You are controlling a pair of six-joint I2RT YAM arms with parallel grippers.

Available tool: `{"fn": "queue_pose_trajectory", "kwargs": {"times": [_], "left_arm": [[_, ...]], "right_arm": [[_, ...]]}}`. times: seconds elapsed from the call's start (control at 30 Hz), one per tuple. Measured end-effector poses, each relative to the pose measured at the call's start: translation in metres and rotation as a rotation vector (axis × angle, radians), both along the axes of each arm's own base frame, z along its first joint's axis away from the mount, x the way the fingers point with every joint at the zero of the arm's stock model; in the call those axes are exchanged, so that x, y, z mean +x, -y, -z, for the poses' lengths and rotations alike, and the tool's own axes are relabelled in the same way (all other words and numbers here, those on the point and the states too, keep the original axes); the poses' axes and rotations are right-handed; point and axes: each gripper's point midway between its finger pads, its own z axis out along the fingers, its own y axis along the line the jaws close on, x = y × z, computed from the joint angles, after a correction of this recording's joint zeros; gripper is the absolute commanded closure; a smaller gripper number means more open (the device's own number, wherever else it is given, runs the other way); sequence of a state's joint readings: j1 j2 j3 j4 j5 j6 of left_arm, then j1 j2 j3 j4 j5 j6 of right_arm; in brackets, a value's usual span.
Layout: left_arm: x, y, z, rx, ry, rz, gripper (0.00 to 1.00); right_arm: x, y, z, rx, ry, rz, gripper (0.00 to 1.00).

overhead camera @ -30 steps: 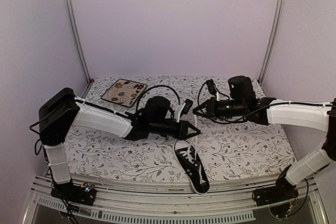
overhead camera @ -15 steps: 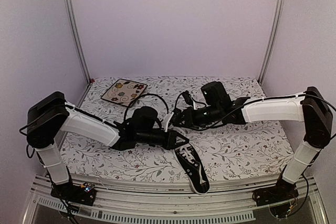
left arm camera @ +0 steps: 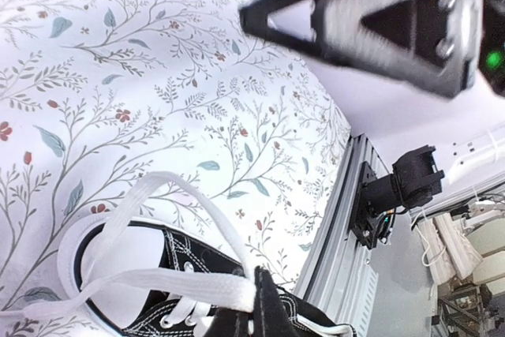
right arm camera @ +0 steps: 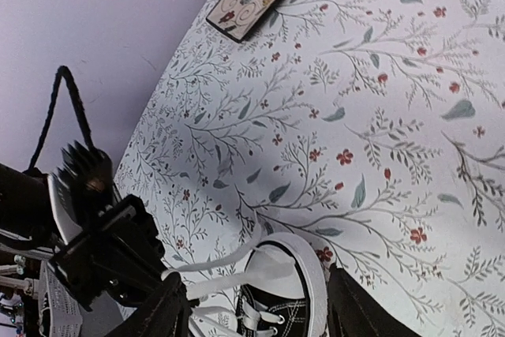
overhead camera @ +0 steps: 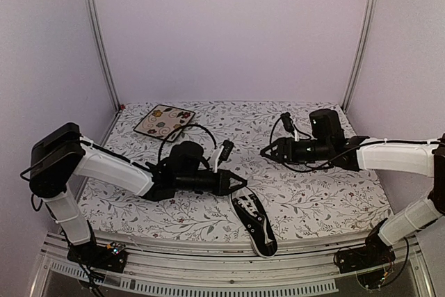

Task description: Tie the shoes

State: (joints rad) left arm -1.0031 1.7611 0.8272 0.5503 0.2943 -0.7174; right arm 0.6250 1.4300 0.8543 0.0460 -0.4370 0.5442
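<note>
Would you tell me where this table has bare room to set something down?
Bare table lies front right, between the sneaker and the right edge, and at the back between the plate and right gripper. It is crowded mid-table, where the left gripper holds a lace.

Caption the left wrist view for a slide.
Left gripper pinching a white lace above the black sneaker, right gripper blurred beyond, floral tablecloth beneath.
</note>
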Motion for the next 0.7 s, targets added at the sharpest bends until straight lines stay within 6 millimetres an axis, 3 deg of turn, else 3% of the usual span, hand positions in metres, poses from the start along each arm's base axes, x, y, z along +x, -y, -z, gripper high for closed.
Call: {"fn": "queue_pose_trajectory", "kwargs": {"times": [0.23,0.4,0.7], "left_arm": [[0.000,0.002,-0.009,-0.043,-0.015,-0.009,1.00],[0.000,0.004,-0.013,-0.059,-0.019,-0.005,1.00],[0.001,0.006,-0.017,-0.068,-0.021,-0.006,1.00]], "right_arm": [[-0.053,0.019,0.076,-0.074,-0.041,-0.076,0.45],[-0.066,0.003,0.080,-0.058,0.040,-0.139,0.48],[-0.051,-0.011,0.093,-0.065,0.137,-0.108,0.48]]}}
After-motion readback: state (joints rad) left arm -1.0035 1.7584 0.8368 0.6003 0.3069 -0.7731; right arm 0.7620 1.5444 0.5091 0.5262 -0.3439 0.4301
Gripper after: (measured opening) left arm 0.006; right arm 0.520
